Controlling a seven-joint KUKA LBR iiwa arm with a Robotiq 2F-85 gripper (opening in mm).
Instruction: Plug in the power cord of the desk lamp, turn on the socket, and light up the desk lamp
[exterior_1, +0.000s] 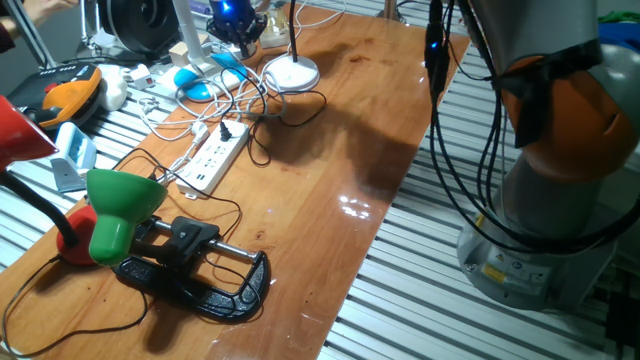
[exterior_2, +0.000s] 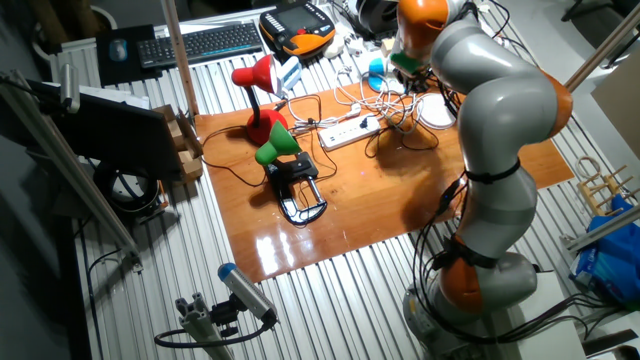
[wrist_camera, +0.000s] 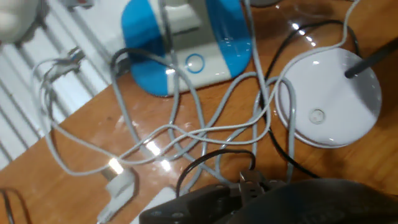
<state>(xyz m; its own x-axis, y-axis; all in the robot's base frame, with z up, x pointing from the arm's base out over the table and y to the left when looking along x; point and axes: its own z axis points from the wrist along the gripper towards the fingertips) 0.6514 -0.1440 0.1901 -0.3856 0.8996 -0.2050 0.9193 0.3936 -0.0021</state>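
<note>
The desk lamp's round white base (exterior_1: 291, 72) stands at the table's far end, its thin dark stem (exterior_1: 293, 28) rising from it. It also shows in the hand view (wrist_camera: 326, 96), with a small round button on top. The white socket strip (exterior_1: 214, 157) lies toward the near left of it. A small black plug (exterior_1: 232, 130) sits at the strip's far end, and the black power cord (exterior_1: 300, 105) loops back to the lamp. My gripper (exterior_1: 237, 22) hovers above the tangled cables left of the lamp base. Its dark fingers (wrist_camera: 186, 202) appear together, with nothing seen between them.
A blue and white lamp base (wrist_camera: 186, 50) sits under the gripper among several white cables (wrist_camera: 205, 127). A green-shaded clamp lamp (exterior_1: 125, 205) with its black clamp (exterior_1: 200, 275) and a red-shaded lamp (exterior_1: 20, 130) stand at the near left. An orange pendant (exterior_1: 65, 92) lies off the table.
</note>
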